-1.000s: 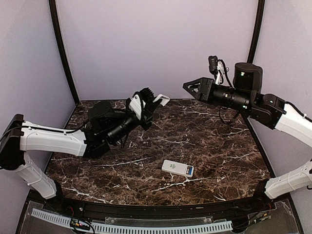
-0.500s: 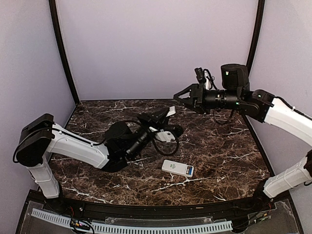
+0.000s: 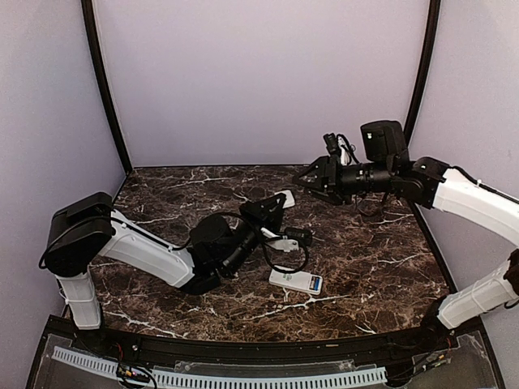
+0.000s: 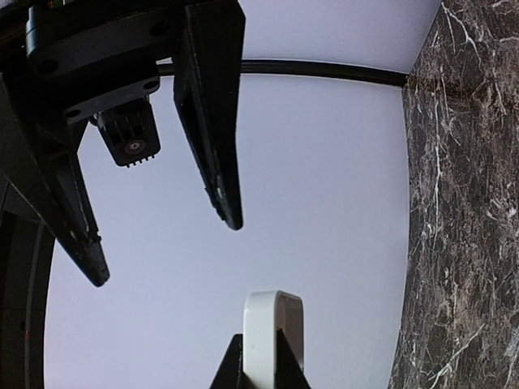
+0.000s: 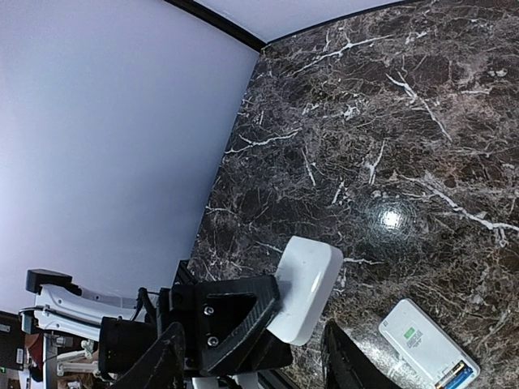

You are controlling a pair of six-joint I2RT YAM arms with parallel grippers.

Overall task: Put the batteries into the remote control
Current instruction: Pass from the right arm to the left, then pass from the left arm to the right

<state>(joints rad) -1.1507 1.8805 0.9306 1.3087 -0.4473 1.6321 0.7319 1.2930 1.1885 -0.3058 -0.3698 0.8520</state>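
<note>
The remote control (image 3: 293, 279) lies back up on the marble table, right of centre. The blue batteries (image 3: 315, 284) sit in its open compartment at its right end. It also shows in the right wrist view (image 5: 422, 339), with the batteries (image 5: 457, 376) at its lower end. My left gripper (image 3: 277, 204) is shut on the small loose white cover (image 3: 285, 197) and holds it in the air above the table's middle. The cover also shows in both wrist views (image 4: 272, 331) (image 5: 305, 285). My right gripper (image 3: 306, 179) is open and empty, just right of the cover and pointing at it.
The dark marble table (image 3: 381, 251) is walled by lilac panels at the back and sides. A black cable loop (image 3: 292, 258) hangs from the left arm close above the remote. The right gripper's open fingers (image 4: 212, 121) fill the top of the left wrist view.
My left arm has swung right and down toward the table's middle, carrying the cover. My right gripper has come down and left, closing in on the cover. The remote has not moved.
</note>
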